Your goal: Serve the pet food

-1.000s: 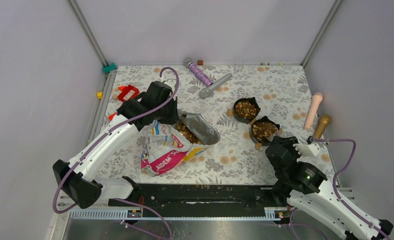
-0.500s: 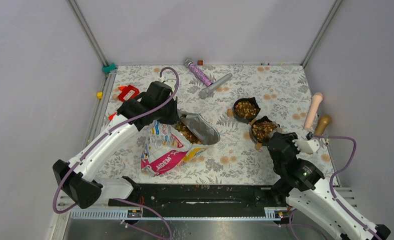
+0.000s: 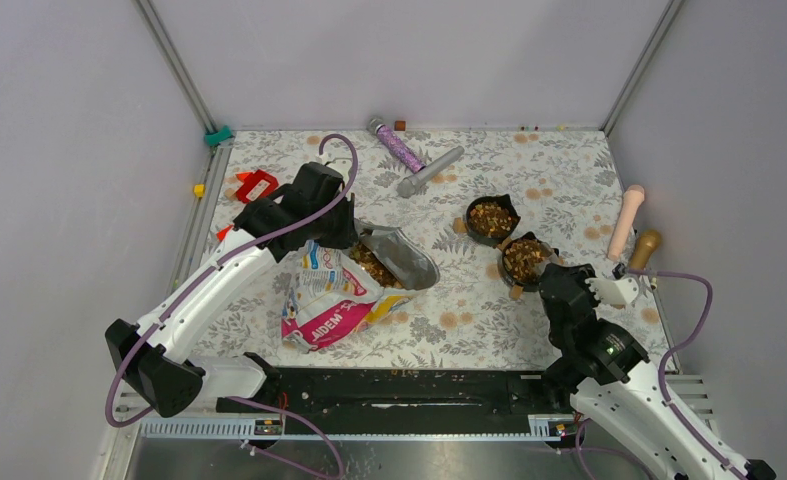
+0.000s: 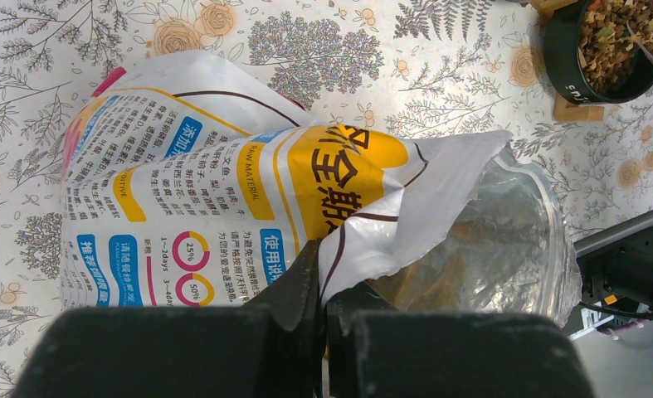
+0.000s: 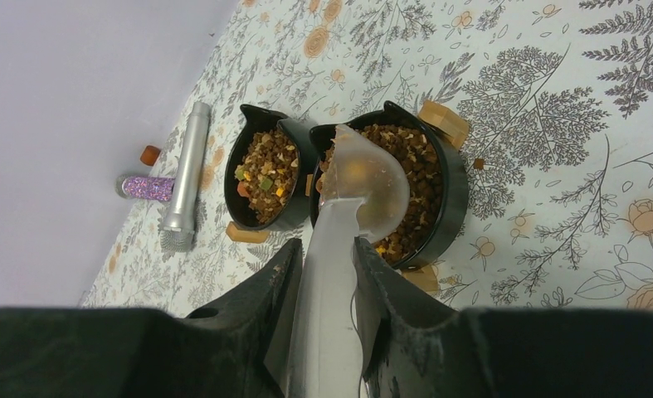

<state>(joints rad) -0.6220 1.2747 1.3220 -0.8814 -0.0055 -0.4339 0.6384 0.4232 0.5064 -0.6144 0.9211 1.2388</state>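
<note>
Over the nearer black bowl, my right tool is clamped on the handle of a translucent scoop, whose cup sits above the pet food filling that bowl. A second bowl, just beside it, also holds kibble. My left tool is clenched on the torn edge of the bag, which lies open on the floral mat.

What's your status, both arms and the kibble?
Left gripper shut on the food bag edge. Right gripper shut on the scoop, cup over the nearer bowl. Pet food in it and the farther bowl. Nothing blocking the scoop.
</note>
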